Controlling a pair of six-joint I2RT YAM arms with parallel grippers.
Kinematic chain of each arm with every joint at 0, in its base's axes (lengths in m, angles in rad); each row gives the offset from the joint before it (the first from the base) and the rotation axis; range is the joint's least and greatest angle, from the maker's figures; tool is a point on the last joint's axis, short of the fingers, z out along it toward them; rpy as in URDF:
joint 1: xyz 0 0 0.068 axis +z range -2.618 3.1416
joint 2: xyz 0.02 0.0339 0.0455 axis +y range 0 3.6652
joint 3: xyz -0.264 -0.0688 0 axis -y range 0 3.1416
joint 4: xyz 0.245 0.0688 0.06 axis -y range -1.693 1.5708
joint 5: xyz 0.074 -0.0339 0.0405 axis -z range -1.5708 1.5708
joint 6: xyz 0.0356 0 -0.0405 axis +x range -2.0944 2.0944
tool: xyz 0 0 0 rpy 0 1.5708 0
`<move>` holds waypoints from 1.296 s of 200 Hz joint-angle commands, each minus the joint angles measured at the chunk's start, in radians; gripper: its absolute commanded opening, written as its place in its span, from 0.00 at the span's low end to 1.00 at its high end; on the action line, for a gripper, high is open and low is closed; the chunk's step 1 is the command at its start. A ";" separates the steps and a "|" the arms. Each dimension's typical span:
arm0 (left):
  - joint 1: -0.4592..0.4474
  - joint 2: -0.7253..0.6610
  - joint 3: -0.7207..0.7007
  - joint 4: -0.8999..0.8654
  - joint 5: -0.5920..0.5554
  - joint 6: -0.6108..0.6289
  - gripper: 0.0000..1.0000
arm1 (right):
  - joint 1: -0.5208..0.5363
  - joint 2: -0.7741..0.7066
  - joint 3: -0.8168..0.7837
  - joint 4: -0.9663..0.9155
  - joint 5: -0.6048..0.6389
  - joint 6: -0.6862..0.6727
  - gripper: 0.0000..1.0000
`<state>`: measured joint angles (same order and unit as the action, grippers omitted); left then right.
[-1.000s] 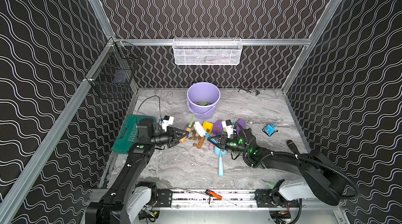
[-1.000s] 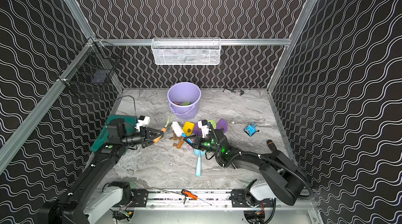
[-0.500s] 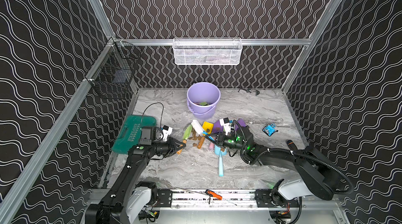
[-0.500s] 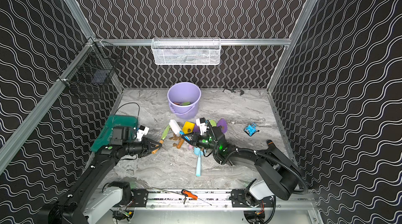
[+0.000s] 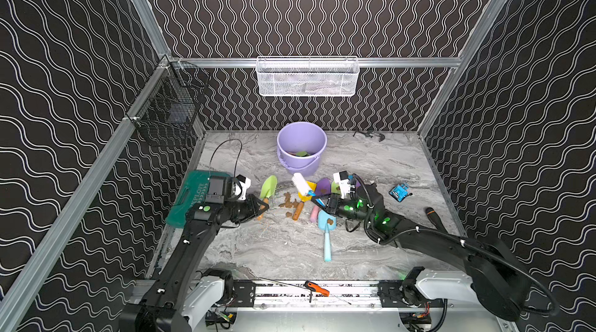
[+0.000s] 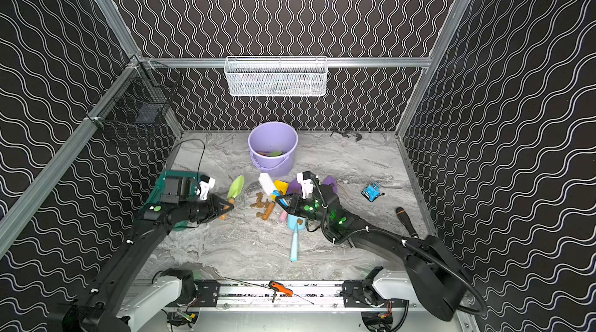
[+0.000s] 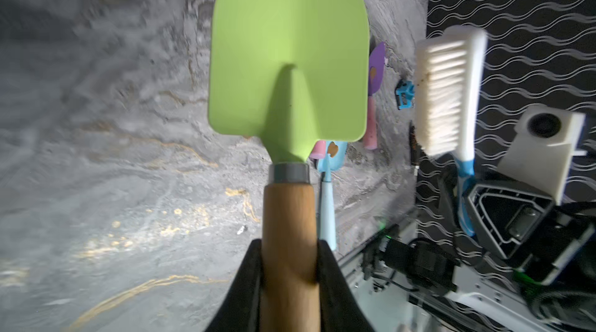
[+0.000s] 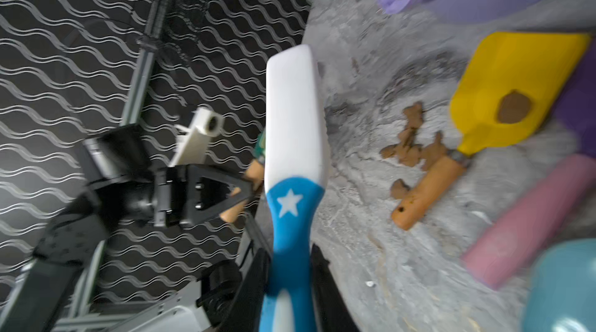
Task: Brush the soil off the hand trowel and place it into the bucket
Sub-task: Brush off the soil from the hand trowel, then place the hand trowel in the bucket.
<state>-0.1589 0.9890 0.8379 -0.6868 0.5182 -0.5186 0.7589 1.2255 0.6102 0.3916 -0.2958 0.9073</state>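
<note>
Two grippers are loaded; our left gripper (image 7: 288,249) is clamped on the wooden handle of the green hand trowel (image 7: 288,56), blade pointing away from the wrist toward the bucket (image 5: 300,167); the blade face seen from the left wrist shows no clumps. Our right gripper (image 8: 288,259) is clamped on the blue handle of the white brush (image 8: 293,114); in both top views its head is just beside the trowel blade, apart from it. The soil (image 5: 288,199) lies scattered on the counter (image 5: 274,249) between our two grippers, beside the handle of a yellow trowel (image 8: 532,66) that carries one clump. The bucket stands upright behind the pile, near the back wall. A teal case (image 5: 190,191) crowds the left edge by our left arm; broad open counter lies toward the front rail, apart from a light-blue trowel (image 5: 327,237).
</note>
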 commanded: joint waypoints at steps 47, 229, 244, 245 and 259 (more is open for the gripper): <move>-0.251 0.370 0.541 -0.200 -0.538 0.218 0.00 | 0.002 -0.148 0.012 -0.347 0.195 -0.165 0.00; -0.325 1.008 1.360 -0.357 -0.617 0.298 0.47 | 0.000 -0.288 0.009 -0.439 0.232 -0.220 0.00; -0.346 0.884 1.212 -0.292 -0.642 0.288 0.47 | 0.000 -0.292 0.008 -0.441 0.235 -0.220 0.00; -0.348 0.875 1.199 -0.287 -0.642 0.287 0.47 | 0.000 -0.292 0.007 -0.441 0.235 -0.219 0.00; -0.379 0.725 1.000 -0.202 -0.655 0.264 0.47 | 0.000 -0.301 -0.002 -0.447 0.239 -0.213 0.00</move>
<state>-0.5014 1.8919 2.0541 -0.9947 -0.1085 -0.2329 0.7582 0.9344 0.6094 -0.0525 -0.0715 0.6956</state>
